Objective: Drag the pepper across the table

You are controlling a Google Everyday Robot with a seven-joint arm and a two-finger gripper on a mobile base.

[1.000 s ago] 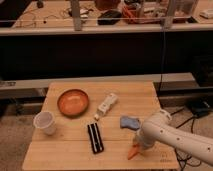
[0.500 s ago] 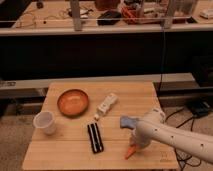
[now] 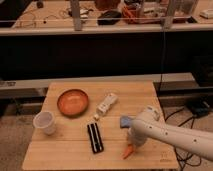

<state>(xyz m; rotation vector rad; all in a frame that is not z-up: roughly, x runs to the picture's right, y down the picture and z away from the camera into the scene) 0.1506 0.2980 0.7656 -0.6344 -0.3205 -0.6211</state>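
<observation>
Dim lab, a cluttered bench behind the surface [image 3: 60,156].
The bench [image 3: 100,29] spans the back, carrying cables and metal posts [image 3: 76,12], dark beneath; a grey rail [image 3: 100,79] runs below it. Speckled floor [image 3: 15,145], black cables [image 3: 192,112] at right. The gripper [image 3: 133,146] sits low over the surface's near right.

No readable text, labels, brands or numbers anywhere. gripper [image 3: 133,145] sits low over the front right of the table [image 3: 60,152], at the pepper [image 3: 128,150]; nothing legible on the arm casing. Left of the gripper, the black bar [image 3: 94,137] shows no print. Beyond and left of it, the white bottle-like object [image 3: 106,104] carries no legible label.
</observation>
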